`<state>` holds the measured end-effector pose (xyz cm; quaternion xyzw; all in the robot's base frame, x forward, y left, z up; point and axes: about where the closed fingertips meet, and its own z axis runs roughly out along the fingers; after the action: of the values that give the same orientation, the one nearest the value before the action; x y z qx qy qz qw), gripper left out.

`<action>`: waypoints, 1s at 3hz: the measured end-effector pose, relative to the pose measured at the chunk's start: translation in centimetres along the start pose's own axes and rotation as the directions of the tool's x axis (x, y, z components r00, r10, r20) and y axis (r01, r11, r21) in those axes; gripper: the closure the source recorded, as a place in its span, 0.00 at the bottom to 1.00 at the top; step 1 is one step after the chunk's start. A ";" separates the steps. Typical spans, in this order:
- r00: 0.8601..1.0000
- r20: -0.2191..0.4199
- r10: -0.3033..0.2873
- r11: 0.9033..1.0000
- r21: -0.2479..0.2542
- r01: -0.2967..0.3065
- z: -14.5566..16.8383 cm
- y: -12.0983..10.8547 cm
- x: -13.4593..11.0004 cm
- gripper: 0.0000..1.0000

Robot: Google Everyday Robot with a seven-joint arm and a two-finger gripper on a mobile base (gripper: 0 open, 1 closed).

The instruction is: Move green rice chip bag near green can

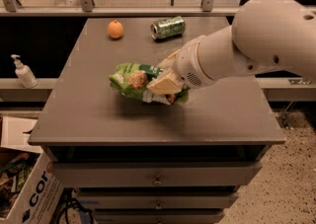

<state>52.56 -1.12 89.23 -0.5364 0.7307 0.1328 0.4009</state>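
The green rice chip bag (132, 79) is crinkly light green with a dark patch. It hangs a little above the middle of the grey table (98, 119), casting a shadow below it. My gripper (165, 81) is shut on the bag's right end, one pale finger (165, 85) across its front. My big white arm comes in from the right. The green can (168, 27) lies on its side at the table's far edge, beyond the bag and apart from it.
A small orange fruit (115, 29) sits at the far edge, left of the can. A soap dispenser (23, 72) stands on a shelf to the left. A cardboard box (29, 196) is on the floor at lower left. Drawers are below the tabletop.
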 end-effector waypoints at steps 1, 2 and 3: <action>1.000 0.000 0.000 1.000 -0.001 0.000 0.0 0.0 0.0 1.00; 0.999 -0.041 -0.020 1.000 0.009 0.020 -0.1 0.0 0.5 1.00; 0.991 -0.129 -0.036 0.996 0.071 0.046 -1.8 -2.6 1.6 1.00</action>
<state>53.93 -4.34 89.81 -0.5436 0.7480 0.0630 0.3756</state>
